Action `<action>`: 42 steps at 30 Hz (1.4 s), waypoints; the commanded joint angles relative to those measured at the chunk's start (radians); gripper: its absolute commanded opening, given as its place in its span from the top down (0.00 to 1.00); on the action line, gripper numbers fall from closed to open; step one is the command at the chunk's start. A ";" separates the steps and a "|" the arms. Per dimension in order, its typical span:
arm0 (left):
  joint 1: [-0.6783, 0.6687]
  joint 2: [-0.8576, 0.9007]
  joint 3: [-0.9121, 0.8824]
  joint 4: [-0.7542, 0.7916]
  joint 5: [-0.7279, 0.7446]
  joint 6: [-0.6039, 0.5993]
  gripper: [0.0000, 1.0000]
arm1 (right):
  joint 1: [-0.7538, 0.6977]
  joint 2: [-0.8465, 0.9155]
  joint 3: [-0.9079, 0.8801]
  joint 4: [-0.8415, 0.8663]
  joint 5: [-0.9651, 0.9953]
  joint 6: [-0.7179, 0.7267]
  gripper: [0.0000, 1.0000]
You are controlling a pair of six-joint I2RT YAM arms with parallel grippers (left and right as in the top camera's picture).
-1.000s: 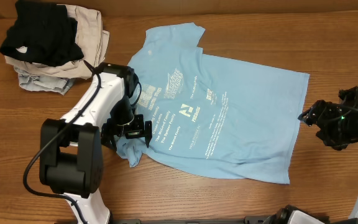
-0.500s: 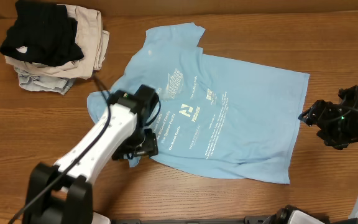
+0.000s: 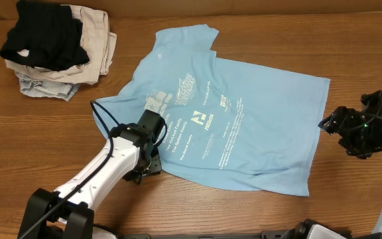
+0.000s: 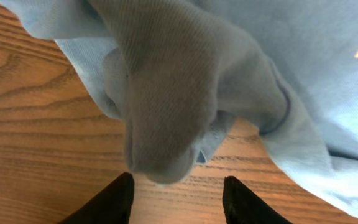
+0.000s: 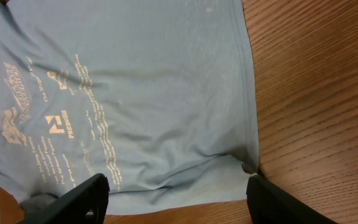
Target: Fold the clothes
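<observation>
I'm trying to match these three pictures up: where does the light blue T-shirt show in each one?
Overhead: the light blue T-shirt lies spread at the centre of the wooden table.
Left wrist: a bunched part fills the top and middle.
Right wrist: it covers the upper left, hem at right.
Shared landmark: its printed lettering, seen in all three.

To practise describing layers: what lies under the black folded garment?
A beige folded garment, then a pale denim folded garment on the wooden table. Their middles are hidden beneath the black garment.
</observation>
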 commanded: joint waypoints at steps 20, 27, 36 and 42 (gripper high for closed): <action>0.092 0.041 -0.143 0.186 -0.051 -0.009 0.61 | 0.005 -0.004 -0.002 0.010 0.009 -0.008 0.25; 0.148 0.130 -0.143 0.275 -0.015 0.055 0.62 | 0.005 -0.004 -0.002 0.009 0.009 -0.008 0.25; 0.148 0.159 -0.143 0.298 -0.026 0.070 0.87 | 0.005 -0.004 -0.002 0.003 0.009 -0.008 0.25; 0.150 0.159 -0.115 0.241 -0.051 0.070 0.96 | 0.005 -0.004 -0.002 0.003 0.009 -0.008 0.25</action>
